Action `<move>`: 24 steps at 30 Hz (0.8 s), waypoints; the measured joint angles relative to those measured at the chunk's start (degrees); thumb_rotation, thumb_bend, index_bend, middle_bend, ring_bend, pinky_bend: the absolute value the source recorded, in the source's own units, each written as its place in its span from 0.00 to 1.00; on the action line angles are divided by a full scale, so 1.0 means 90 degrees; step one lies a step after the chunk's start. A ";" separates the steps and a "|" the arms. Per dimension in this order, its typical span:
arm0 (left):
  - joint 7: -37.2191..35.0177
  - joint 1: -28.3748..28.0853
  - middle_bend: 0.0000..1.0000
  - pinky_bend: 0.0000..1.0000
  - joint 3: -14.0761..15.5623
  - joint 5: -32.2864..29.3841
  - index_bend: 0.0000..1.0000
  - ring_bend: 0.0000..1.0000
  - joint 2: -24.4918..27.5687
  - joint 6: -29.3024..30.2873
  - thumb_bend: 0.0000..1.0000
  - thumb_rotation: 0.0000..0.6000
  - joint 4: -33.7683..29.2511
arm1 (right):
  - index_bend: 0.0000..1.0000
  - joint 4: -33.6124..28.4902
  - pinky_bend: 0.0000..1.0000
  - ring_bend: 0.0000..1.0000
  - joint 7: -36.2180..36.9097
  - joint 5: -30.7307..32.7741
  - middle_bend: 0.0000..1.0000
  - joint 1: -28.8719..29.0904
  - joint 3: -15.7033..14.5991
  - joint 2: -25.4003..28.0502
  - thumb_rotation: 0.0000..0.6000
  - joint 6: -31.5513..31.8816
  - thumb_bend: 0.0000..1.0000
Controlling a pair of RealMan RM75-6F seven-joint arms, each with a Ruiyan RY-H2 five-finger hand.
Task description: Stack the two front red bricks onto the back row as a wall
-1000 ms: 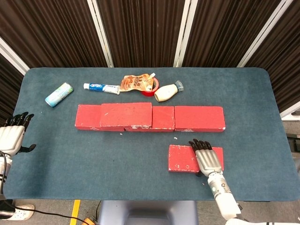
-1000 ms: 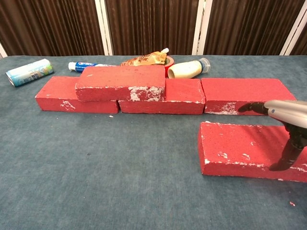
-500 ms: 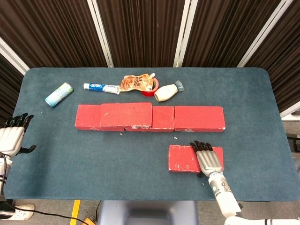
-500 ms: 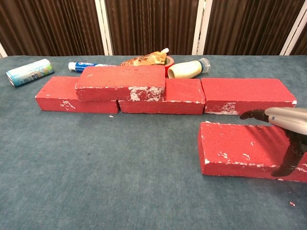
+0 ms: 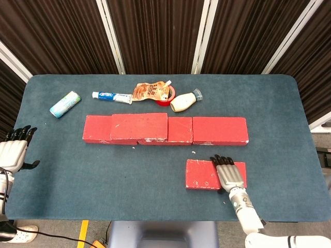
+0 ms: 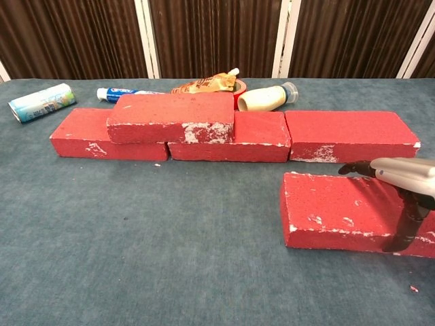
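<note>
Blue table (image 5: 155, 170) holds back row of red bricks (image 5: 217, 130), one stacked brick (image 5: 138, 127) atop its left part. Front brick (image 5: 202, 174) lies near right, in front of row. Right hand (image 5: 229, 173) rests over it, fingers on top, thumb down front face; firm grasp unclear. Left hand (image 5: 14, 150) at table's left edge, fingers released, holding nothing.

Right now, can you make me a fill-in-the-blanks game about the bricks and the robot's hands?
1. The stacked brick lies on top of the back ____.
2. The right hand is over the front ____.
3. The left hand holds ____.
4. The toothpaste lies ____ the wall.

Missing words: row; brick; nothing; behind
</note>
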 measured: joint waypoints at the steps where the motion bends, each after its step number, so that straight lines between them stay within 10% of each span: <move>1: -0.0001 0.0000 0.00 0.01 0.0003 -0.0001 0.00 0.00 -0.0005 -0.0008 0.22 1.00 0.0012 | 0.11 0.0017 0.00 0.01 0.0005 0.0007 0.11 0.0014 -0.0007 -0.0012 1.00 -0.0003 0.00; 24: -0.0111 0.0045 0.00 0.02 -0.0001 -0.0059 0.00 0.00 -0.0088 -0.0063 0.22 1.00 0.0187 | 0.18 0.0126 0.00 0.29 0.0344 -0.0414 0.33 0.0142 0.0001 -0.0143 1.00 0.0189 0.15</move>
